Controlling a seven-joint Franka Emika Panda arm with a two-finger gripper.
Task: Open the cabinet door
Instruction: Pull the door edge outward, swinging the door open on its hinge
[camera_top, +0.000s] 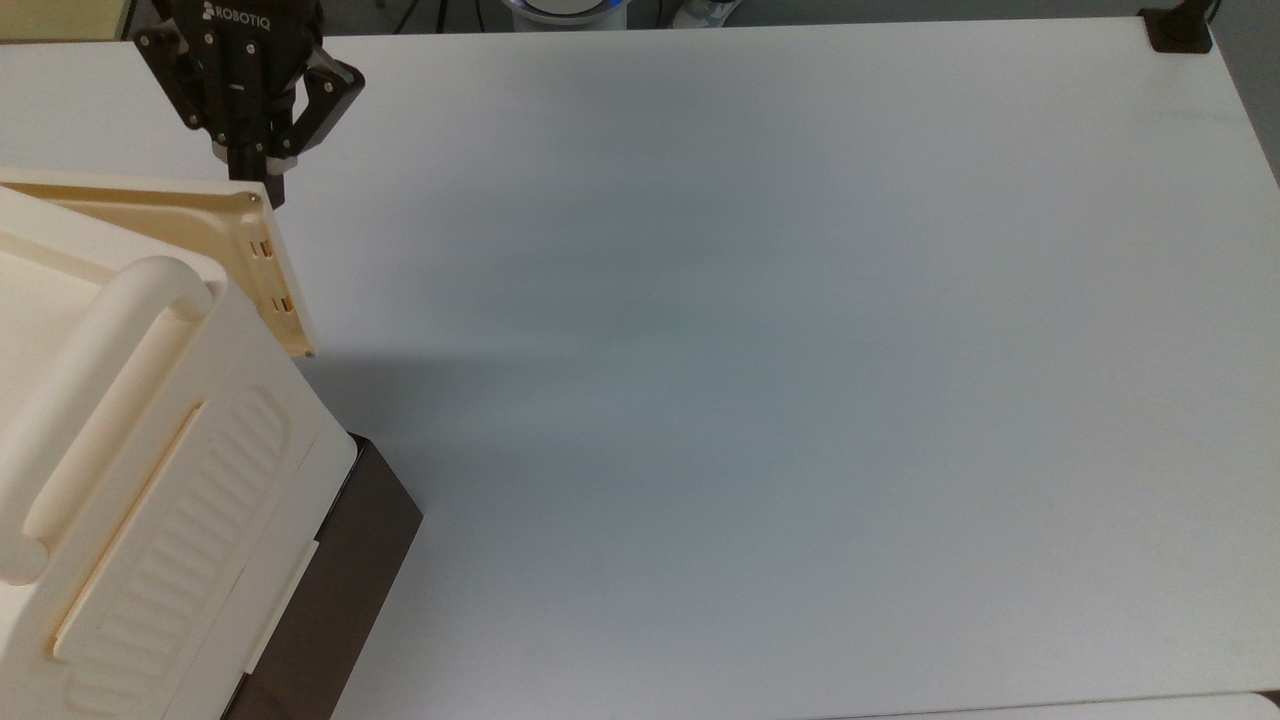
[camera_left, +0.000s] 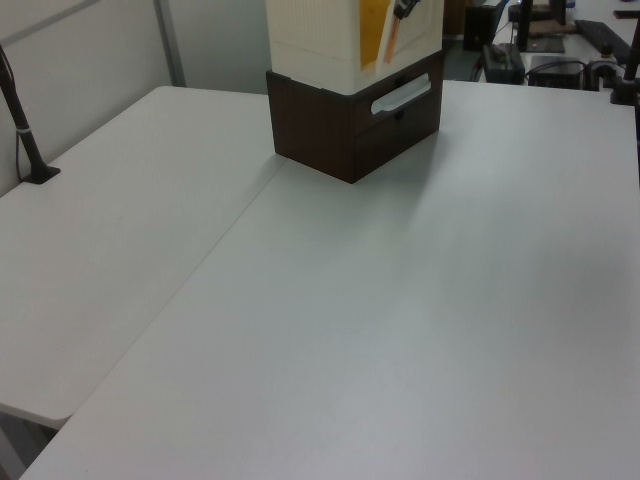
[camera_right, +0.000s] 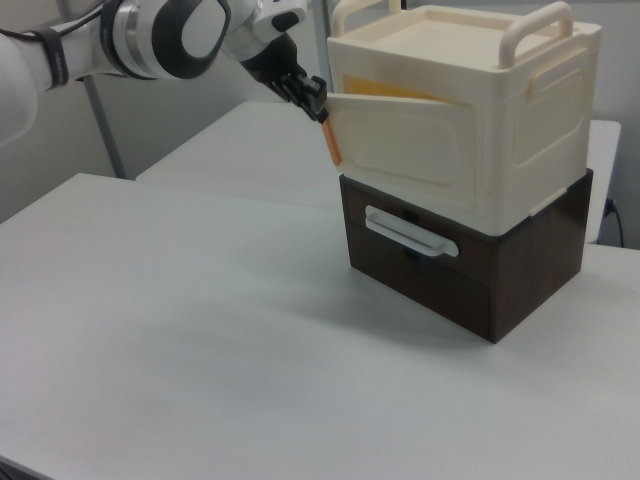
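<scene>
swinging the cabinet door (camera_top: 262, 262) wider turns on one relation — the claw (camera_top: 250, 185) sits at the panel's free edge, clenched on its top corner by the look of the top view, while the hinge side lies away toward the top view's left, so the door's long axis runs from the claw back to the cabinet (camera_top: 130, 440). the cabinet stands on a dark brown base (camera_right: 470, 265) at the worktop's (camera_top: 760, 330) corner, in the top view's lower left; the door stands partly ajar, its inner face with two latch slots showing. in the right view the claw (camera_right: 318, 104) grips the free edge of the cabinet door (camera_right: 400, 150) at the right view's left — i judge the pull should arc outward around the hinge, not straight away
</scene>
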